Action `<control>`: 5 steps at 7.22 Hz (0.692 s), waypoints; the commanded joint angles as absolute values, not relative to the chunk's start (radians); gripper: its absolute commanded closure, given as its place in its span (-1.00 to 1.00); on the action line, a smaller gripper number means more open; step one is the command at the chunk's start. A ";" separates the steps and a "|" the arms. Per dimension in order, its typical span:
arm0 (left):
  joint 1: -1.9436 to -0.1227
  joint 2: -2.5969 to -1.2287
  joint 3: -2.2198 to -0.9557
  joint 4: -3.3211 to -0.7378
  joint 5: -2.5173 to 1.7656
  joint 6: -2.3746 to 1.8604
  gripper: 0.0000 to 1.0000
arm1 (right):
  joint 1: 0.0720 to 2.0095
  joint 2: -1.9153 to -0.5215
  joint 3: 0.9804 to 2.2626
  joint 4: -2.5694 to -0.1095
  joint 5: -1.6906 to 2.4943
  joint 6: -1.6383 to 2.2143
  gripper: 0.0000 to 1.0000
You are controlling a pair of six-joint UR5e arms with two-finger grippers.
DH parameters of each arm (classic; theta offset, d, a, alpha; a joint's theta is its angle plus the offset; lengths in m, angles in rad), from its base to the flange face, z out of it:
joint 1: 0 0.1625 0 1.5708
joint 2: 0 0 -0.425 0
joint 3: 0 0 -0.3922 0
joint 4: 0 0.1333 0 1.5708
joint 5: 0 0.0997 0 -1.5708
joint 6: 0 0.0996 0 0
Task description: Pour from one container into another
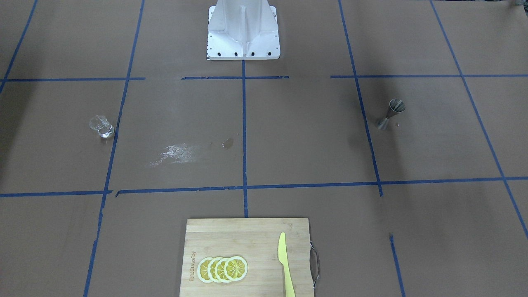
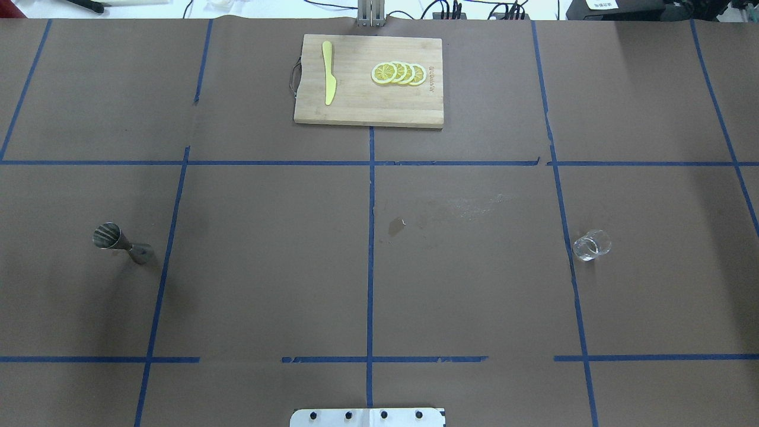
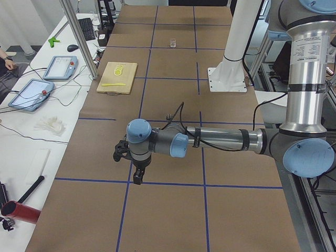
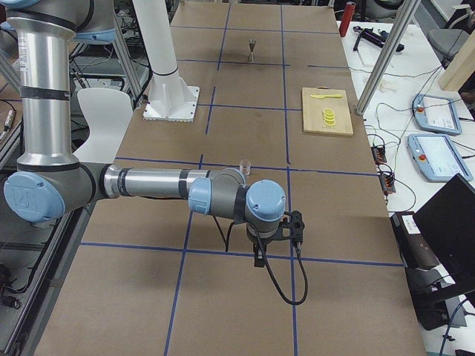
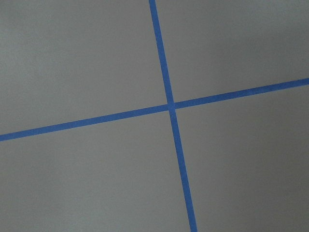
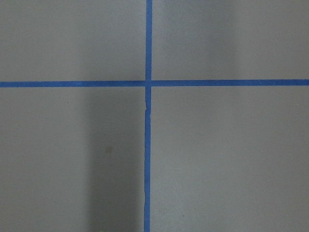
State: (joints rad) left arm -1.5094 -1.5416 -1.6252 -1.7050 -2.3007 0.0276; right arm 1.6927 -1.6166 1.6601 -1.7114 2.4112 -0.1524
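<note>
**Glass cup and jigger stand free, both grippers well off**

The small clear glass measuring cup (image 2: 591,245) stands upright, mouth up, on the robot's right side of the brown paper table (image 2: 267,267). It is well apart from the right gripper (image 4: 257,256), which hangs nearer that table end. The dull grey steel hourglass jigger (image 2: 121,242) stands on end, long axis vertical, on the robot's left side, clear of the left gripper (image 3: 137,177). Both arms reach out low and level, wrists turned down over blue tape crossings (image 6: 148,83). Whether either gripper's jaws are apart or together cannot be told.
</note>
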 commanded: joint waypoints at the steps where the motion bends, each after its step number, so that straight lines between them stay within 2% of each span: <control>1: -1.509 -1.543 -1.626 -1.706 -2.301 0.018 -1.00 | 1.694 -1.608 1.667 -1.712 2.401 -0.152 -1.00; 3: -1.508 -1.563 -1.704 -1.736 -2.299 -0.017 -1.00 | 1.694 -1.595 1.678 -1.710 2.402 -0.150 -1.00; 5: -1.447 -1.577 -1.884 -1.846 -2.298 -0.278 -1.00 | 1.687 -1.592 1.690 -1.709 2.405 -0.065 -1.00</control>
